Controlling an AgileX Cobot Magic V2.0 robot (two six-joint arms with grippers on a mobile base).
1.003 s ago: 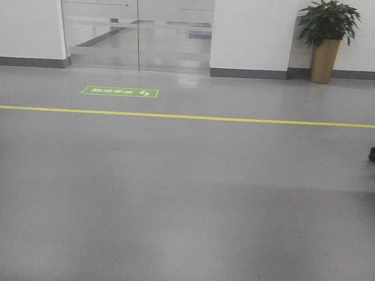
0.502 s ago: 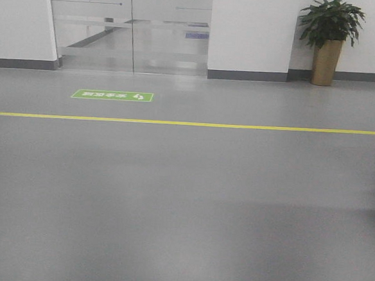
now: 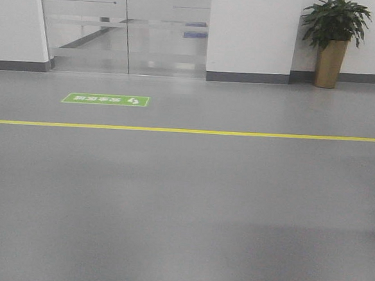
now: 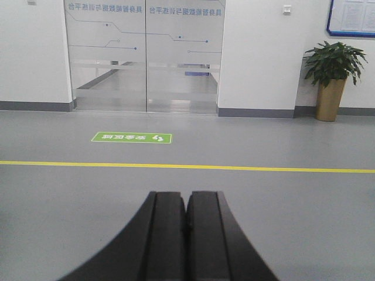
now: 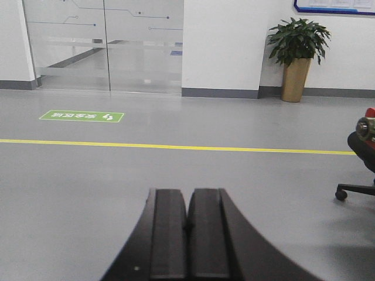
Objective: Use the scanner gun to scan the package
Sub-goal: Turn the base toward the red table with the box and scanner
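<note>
Front view: I see only grey floor (image 3: 181, 230), a yellow line (image 3: 188, 131), a green floor sign (image 3: 105, 99) and a potted plant (image 3: 333, 35). There is no package and no scanner gun, so I cannot tell which way either lies or which arm is nearer.

Left wrist view: my left claw (image 4: 186, 202) has its fingers pressed together, empty, pointing toward the glass door (image 4: 146, 58).

Right wrist view: my right claw (image 5: 187, 202) is likewise closed on nothing. An office chair (image 5: 358, 158) sits off to its right.
</note>
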